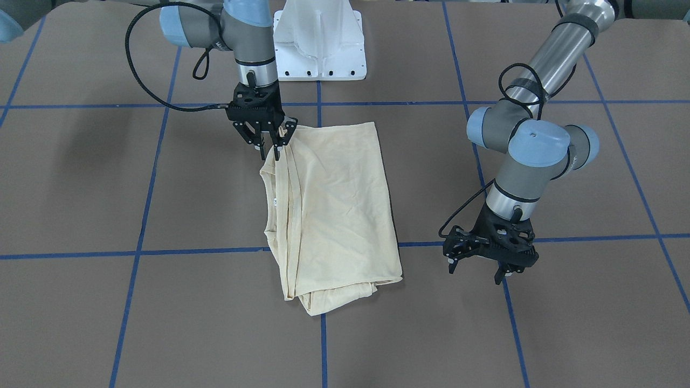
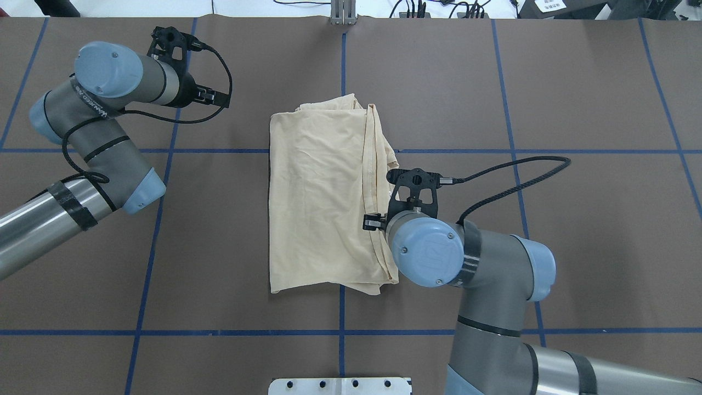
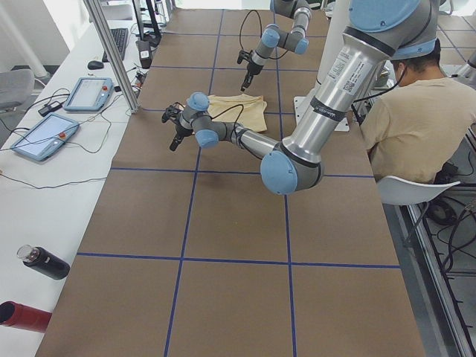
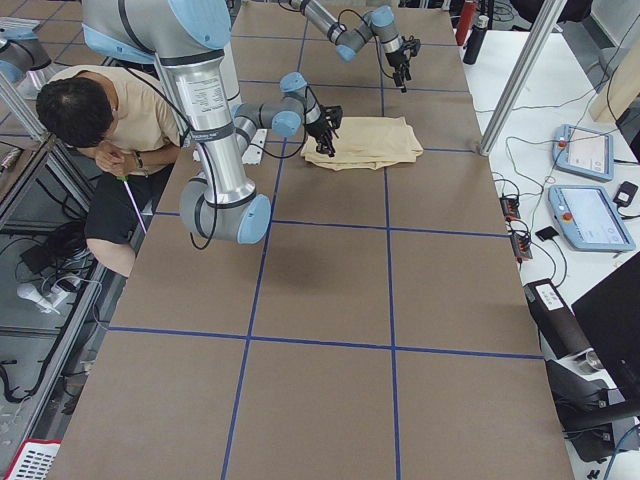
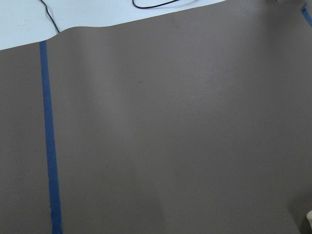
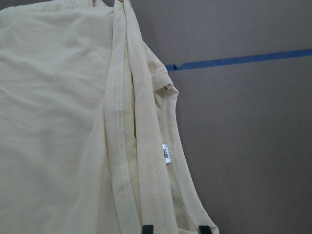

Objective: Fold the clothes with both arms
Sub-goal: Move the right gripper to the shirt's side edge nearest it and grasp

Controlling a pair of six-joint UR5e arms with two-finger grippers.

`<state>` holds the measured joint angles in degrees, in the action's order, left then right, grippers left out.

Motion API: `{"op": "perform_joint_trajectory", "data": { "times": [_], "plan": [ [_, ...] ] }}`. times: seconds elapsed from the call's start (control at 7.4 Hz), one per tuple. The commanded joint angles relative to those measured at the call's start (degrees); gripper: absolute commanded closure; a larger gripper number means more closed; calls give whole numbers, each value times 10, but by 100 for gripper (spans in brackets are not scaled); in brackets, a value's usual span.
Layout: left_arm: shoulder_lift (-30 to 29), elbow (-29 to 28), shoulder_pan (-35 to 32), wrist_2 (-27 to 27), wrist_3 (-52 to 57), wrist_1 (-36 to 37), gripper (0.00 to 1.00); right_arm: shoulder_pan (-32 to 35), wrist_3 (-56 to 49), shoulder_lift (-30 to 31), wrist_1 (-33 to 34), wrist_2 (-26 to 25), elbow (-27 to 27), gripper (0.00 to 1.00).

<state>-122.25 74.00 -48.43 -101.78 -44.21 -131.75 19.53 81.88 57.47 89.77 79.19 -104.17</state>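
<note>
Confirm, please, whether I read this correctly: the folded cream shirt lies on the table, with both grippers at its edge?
Not quite: only the right gripper is at the edge of the shirt, by the neck label. The left gripper hangs over bare table, apart from the cloth, as the exterior front-facing view shows. The shirt does lie folded on the table.

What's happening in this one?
A cream shirt is being folded and already lies as a neat rectangle on the table. The right gripper is above its hemmed edge, jaws opening clear of the layers. The left gripper hangs open over bare table, away from the shirt.
</note>
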Motion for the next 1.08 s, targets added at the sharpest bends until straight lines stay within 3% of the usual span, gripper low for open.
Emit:
{"op": "perform_joint_trajectory", "data": {
  "times": [0.0,0.14,0.41,0.54,0.68,0.95],
  "plan": [
    [0,0,0,0,0,-1,0,23,-45,-86,41,23,96,0],
    [0,0,0,0,0,-1,0,24,-81,-92,41,23,117,0],
    [0,-1,0,0,0,-1,0,24,-115,-90,65,53,101,4],
    [0,-1,1,0,0,-1,0,17,-116,-68,66,70,67,15],
    [1,-1,0,0,0,-1,0,-8,-129,-48,100,79,14,34],
    [1,-1,0,0,0,-1,0,-43,-135,-44,140,81,-11,54]
  ]
}}
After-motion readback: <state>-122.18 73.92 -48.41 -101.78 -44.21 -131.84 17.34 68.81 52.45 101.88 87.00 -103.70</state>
